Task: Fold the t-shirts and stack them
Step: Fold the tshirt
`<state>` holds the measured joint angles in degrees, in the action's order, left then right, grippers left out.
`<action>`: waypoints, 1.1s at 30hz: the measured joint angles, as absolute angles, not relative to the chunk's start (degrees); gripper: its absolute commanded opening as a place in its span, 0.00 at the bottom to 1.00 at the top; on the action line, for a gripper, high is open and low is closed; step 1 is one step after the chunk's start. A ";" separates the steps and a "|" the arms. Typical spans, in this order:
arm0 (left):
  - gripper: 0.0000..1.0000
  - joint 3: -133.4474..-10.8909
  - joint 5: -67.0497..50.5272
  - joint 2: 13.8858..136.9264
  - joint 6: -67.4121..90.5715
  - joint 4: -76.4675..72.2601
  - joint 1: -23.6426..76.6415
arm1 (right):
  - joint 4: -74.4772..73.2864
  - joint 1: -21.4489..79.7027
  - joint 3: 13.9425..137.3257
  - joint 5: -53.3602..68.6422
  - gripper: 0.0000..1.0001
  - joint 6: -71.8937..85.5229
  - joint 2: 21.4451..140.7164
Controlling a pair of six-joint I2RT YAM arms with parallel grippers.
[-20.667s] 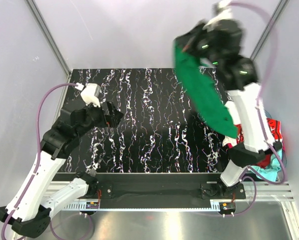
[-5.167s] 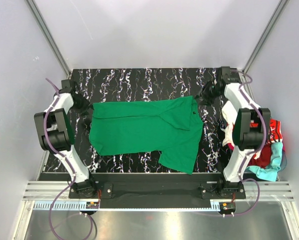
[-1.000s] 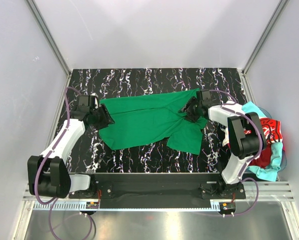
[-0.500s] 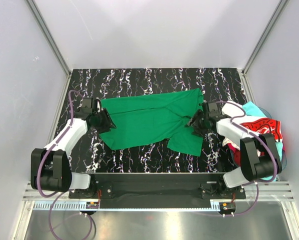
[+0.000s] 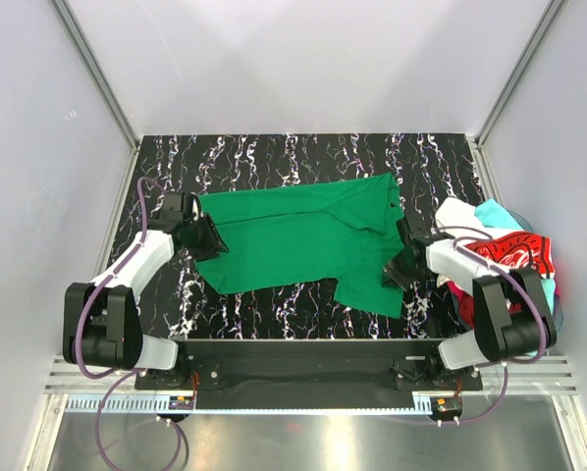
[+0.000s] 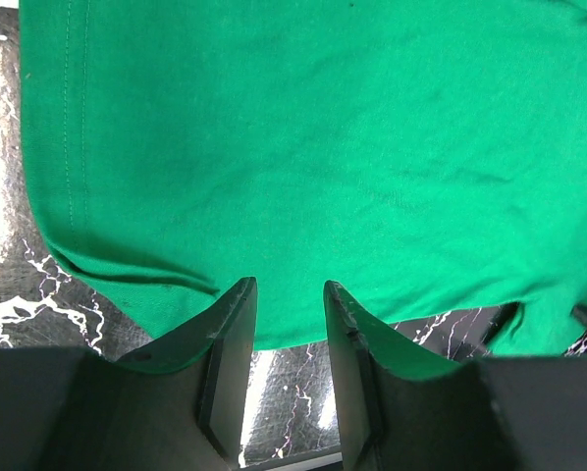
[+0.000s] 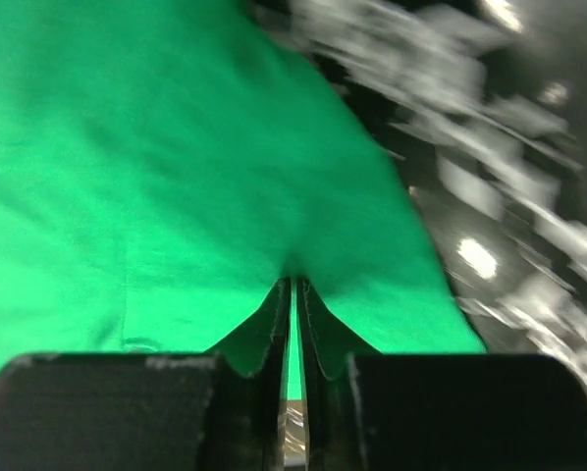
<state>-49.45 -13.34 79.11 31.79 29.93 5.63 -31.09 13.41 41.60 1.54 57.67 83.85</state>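
A bright green t-shirt (image 5: 303, 240) lies spread on the black marbled table (image 5: 274, 157). My left gripper (image 5: 211, 241) sits low at the shirt's left edge. In the left wrist view its jaws (image 6: 286, 291) stand apart, the green hem (image 6: 289, 339) crosses between the fingertips and bare table shows in the gap. My right gripper (image 5: 396, 267) is at the shirt's near right edge. In the right wrist view it (image 7: 293, 285) is shut on a puckered fold of green cloth (image 7: 176, 177). White (image 5: 455, 214), turquoise (image 5: 494, 210) and red (image 5: 517, 251) t-shirts lie heaped at the right.
The heap of shirts hangs past the table's right edge, beside the right arm's base. Grey walls and metal posts (image 5: 97, 78) enclose the table. A black rail (image 5: 293, 371) runs along the near edge.
My right gripper slid toward me along the shirt's right side and closed on the cloth, drawing that side out rightward. The left gripper's jaws closed most of the way and it stayed at the left hem.
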 measured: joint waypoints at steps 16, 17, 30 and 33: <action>0.39 -49.47 -13.52 79.09 31.33 30.41 5.63 | -26.04 13.47 54.39 4.75 0.72 45.84 86.63; 0.39 -49.47 -13.54 79.09 31.31 30.41 5.63 | -24.36 13.47 55.09 5.41 0.72 45.91 88.77; 0.39 -49.47 -13.52 78.22 30.85 31.18 5.63 | -17.02 13.45 66.30 7.55 0.51 51.33 104.49; 0.39 -49.47 -13.52 78.22 30.83 31.18 5.63 | -17.30 13.43 68.40 7.03 0.49 52.29 105.65</action>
<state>-49.47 -13.52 78.22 30.83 31.18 5.63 -17.30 13.43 68.40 7.03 52.29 105.65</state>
